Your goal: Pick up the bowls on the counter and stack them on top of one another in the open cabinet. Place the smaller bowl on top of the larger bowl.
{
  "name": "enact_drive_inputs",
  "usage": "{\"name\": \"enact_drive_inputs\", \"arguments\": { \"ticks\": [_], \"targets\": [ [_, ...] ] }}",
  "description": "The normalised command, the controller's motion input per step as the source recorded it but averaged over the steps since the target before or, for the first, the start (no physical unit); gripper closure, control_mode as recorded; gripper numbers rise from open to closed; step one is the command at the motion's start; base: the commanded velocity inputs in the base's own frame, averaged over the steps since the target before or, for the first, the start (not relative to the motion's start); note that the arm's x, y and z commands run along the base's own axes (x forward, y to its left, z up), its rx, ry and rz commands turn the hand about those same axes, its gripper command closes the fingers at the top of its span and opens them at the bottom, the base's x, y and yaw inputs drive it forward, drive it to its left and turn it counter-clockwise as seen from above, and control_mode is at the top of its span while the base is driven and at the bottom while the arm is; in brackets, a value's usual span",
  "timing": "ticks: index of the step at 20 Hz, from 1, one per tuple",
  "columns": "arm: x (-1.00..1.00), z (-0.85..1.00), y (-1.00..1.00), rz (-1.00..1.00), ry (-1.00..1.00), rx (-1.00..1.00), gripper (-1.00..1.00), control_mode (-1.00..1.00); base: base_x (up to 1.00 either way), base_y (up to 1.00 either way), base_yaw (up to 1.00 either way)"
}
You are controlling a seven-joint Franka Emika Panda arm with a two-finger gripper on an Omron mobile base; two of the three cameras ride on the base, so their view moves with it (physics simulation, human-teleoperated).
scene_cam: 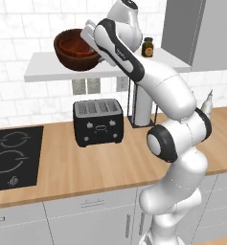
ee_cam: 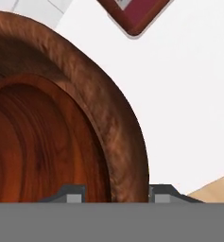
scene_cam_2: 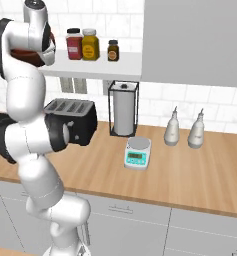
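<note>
From the left base view, the larger bowl [scene_cam: 76, 51] sits on the open cabinet [scene_cam: 48, 71], toward its left end, with the smaller bowl [scene_cam: 75, 46] nested inside it. The gripper [scene_cam: 89, 42] reaches in at the bowls' right rim. Both bowls look like thick, rigid wood: fairly light, not fragile, smooth enough to slip, so the rim wall is judged the best place to take hold. Two bowls count here, plus one toaster [scene_cam: 97, 121] on the worktop [scene_cam: 110, 162].

From the right base view, the arm hides most of the bowls. Three jars [scene_cam_2: 90, 44] stand on the shelf, one roll holder [scene_cam_2: 123, 108], one scale [scene_cam_2: 137, 152] and two bottles [scene_cam_2: 185, 128] on the worktop.

In the hand view, the jaws are spread and straddle the larger bowl's rim, one fingertip [ee_cam: 68, 194] inside and the other outside; whether they touch it cannot be told.
</note>
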Motion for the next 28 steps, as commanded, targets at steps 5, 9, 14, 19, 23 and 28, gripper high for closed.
{"name": "enact_drive_inputs", "arguments": {
  "ticks": [5, 9, 14, 19, 23, 28],
  "targets": [
    [0.26, -0.20, 0.08, 0.00, 0.00, -0.01, 1.00, -1.00, 0.00, 0.00, 0.00],
    [0.41, -0.20, 0.31, -0.02, 0.00, -0.08, -1.00, -1.00, 0.00, 0.00, 0.00],
    [0.33, -0.04, 0.14, -0.01, 0.00, -0.04, -1.00, -1.00, 0.00, 0.00, 0.00],
    [0.04, 0.02, -0.01, 0.00, -0.01, 0.00, -1.00, -1.00, 0.00, 0.00, 0.00],
    [-0.10, 0.15, -0.06, 0.00, -0.16, 0.04, -1.00, -1.00, 0.00, 0.00, 0.00],
    [-0.71, -0.04, -0.22, 0.00, -0.23, 0.16, -1.00, -1.00, 0.00, 0.00, 0.00]
  ]
}}
